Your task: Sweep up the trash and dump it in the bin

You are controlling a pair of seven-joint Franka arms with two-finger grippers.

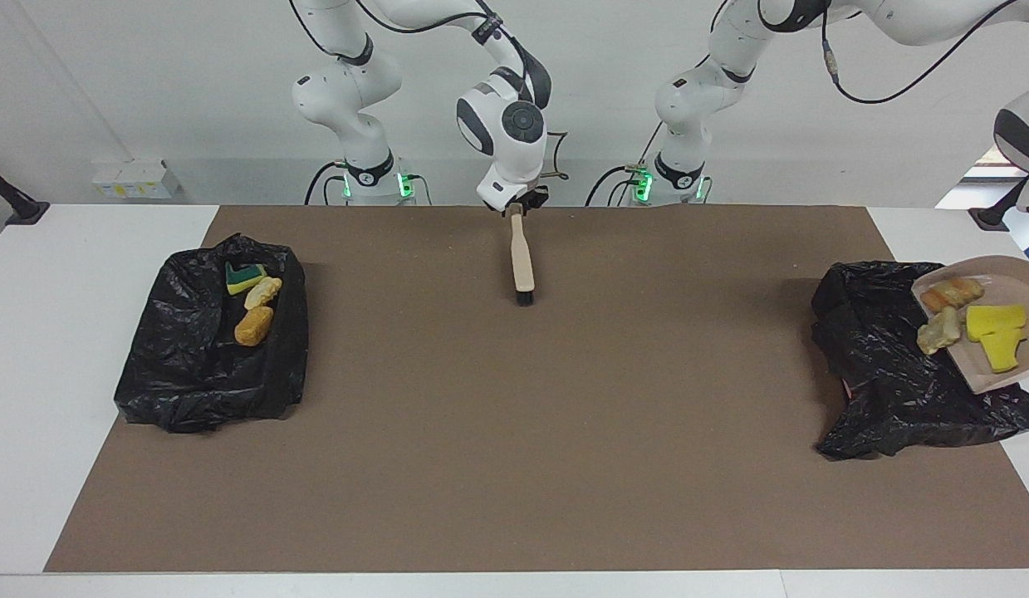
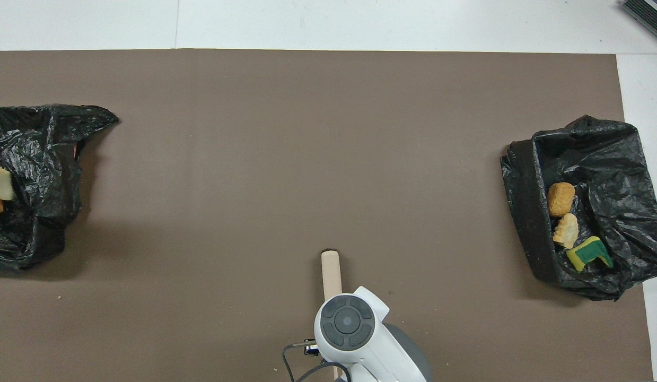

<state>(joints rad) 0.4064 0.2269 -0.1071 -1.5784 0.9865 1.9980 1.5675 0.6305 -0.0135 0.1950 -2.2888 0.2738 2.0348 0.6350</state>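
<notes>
**Facing view**
- Brown mat (image 1: 514,432): spread across the white tabletop (image 1: 82,399).
- Black bag, right-arm end of the mat (image 1: 198,374): three pieces of trash are held in it, namely a green-backed sponge (image 1: 246,276), a pale lump (image 1: 263,292) and an orange-brown lump (image 1: 254,325).
- Second black bag, left-arm end of the mat (image 1: 888,374): crumpled, lying partly off the mat's edge.
- Beige dustpan (image 1: 1016,278): raised and tilted over the mat's left-arm end, above the second bag. Four pieces are carried on it: a crusty bread lump (image 1: 952,292), a tan lump (image 1: 938,330) at the lower lip, and two yellow sponge chunks (image 1: 997,318).
- Left tool: out of frame and closed. It holds the dustpan.
- Right tool (image 1: 521,203): placed over the mat's edge nearest the robots, at the handle end of the brush (image 1: 522,257). Whether the handle is gripped or released cannot be told.
- Brush: bristles pointed toward the middle of the mat.

**Overhead view**
- Right arm's wrist (image 2: 349,329): seen over the brush handle, so the tool is hidden.
- Three pieces are seen in the right-arm-end bag.
- Two lumps are seen at the frame's edge, over the left-arm-end bag.
</notes>
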